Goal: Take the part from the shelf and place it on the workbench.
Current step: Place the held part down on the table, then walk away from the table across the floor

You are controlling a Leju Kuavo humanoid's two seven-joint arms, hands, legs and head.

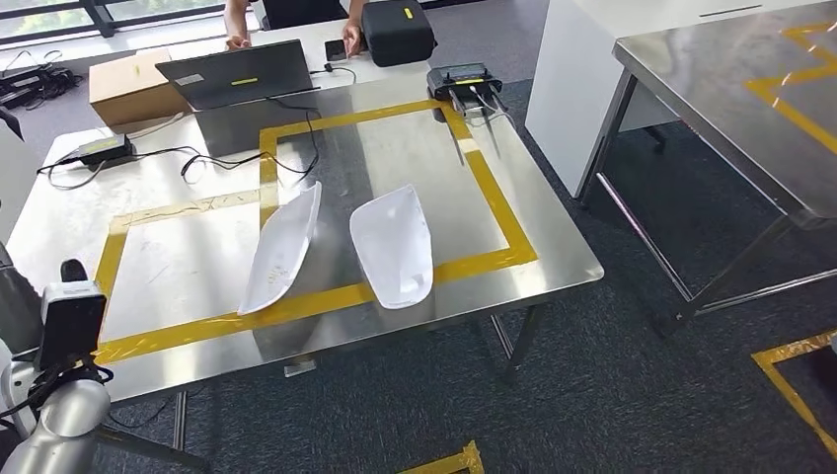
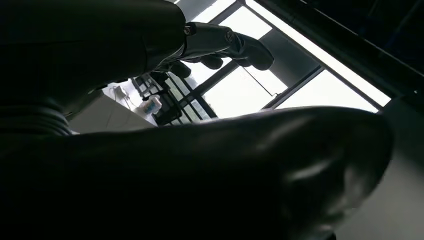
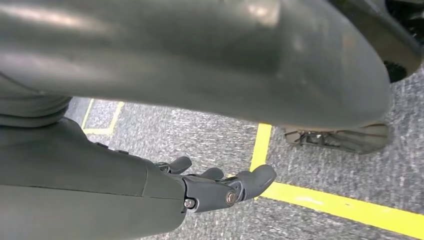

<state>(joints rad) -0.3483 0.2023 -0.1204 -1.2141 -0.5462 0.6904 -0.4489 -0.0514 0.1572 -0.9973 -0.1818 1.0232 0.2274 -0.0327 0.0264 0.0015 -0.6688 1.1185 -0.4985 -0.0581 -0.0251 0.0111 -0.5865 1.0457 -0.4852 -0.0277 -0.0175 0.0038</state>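
From the head camera I see two white parts lying on the steel workbench [image 1: 513, 286]: the left part [image 1: 283, 247] rests across the yellow tape border [image 1: 296, 308], and the right part [image 1: 395, 245] lies just beside it, apart from it, its near end also across the tape. My left hand [image 2: 220, 47] shows dark against bright windows, fingers loosely extended, gripping nothing. My right hand [image 3: 220, 185] hangs over grey carpet [image 3: 330, 165] with a yellow floor line [image 3: 340, 205], fingers slightly curled and apart, empty. A laptop [image 1: 242, 77] sits at the far edge.
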